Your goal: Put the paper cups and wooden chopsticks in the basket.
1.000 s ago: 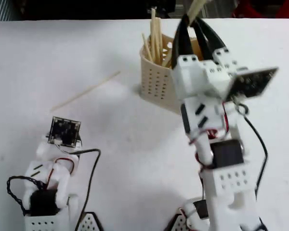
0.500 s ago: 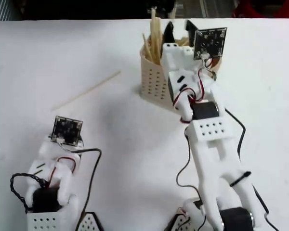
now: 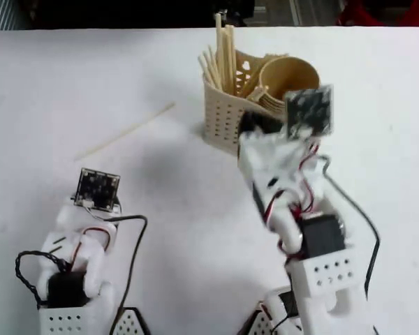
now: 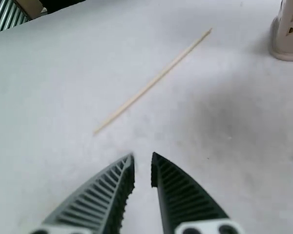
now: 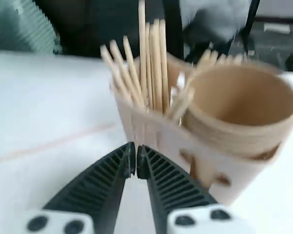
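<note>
The white table (image 3: 49, 63) carries two arms, both based at its near edge. The right arm (image 3: 293, 209) leans toward the far middle, where the one basket (image 3: 227, 122) stands. The right gripper (image 5: 136, 155) hangs just on the near side of it, jaws almost pressed together and holding nothing. The left arm (image 3: 73, 272) sits folded at the near left, and the left gripper (image 4: 142, 165) is empty, jaws a narrow slit apart, pointing at the single loose chopstick (image 3: 126, 131), likely the next pick. One nested stack of cups (image 3: 290, 73) fills the basket's right side; I cannot tell how many. The chopsticks (image 3: 223, 59), roughly ten, stand in its left side
</note>
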You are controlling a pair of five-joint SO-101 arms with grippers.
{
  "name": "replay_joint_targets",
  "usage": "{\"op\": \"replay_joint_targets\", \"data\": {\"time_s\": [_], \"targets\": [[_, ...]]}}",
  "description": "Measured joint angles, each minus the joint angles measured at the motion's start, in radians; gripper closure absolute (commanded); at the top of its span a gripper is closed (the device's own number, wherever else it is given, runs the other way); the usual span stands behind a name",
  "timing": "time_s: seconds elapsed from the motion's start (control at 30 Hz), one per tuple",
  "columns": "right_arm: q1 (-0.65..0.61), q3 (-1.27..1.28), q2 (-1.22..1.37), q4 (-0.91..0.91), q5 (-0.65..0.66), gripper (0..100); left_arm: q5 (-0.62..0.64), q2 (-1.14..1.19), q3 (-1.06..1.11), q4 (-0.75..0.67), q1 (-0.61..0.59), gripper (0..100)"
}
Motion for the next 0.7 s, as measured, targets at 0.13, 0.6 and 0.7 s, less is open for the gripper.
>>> {"op": "replay_joint_targets", "data": {"time_s": [0.13, 0.6, 0.7], "targets": [[-0.002, 0.222, -0.044, -0.095, 0.0, 98.0, 0.0, 0.0, 0.0, 0.0, 0.0, 92], [0.017, 0.571, -0.055, -0.433, 0.0, 98.1, -0.002, 0.0, -0.19, 0.061, -0.048, 92], [0.014, 0.571, -0.055, -0.433, 0.0, 98.1, -0.055, 0.051, -0.299, 0.071, -0.048, 92]]}}
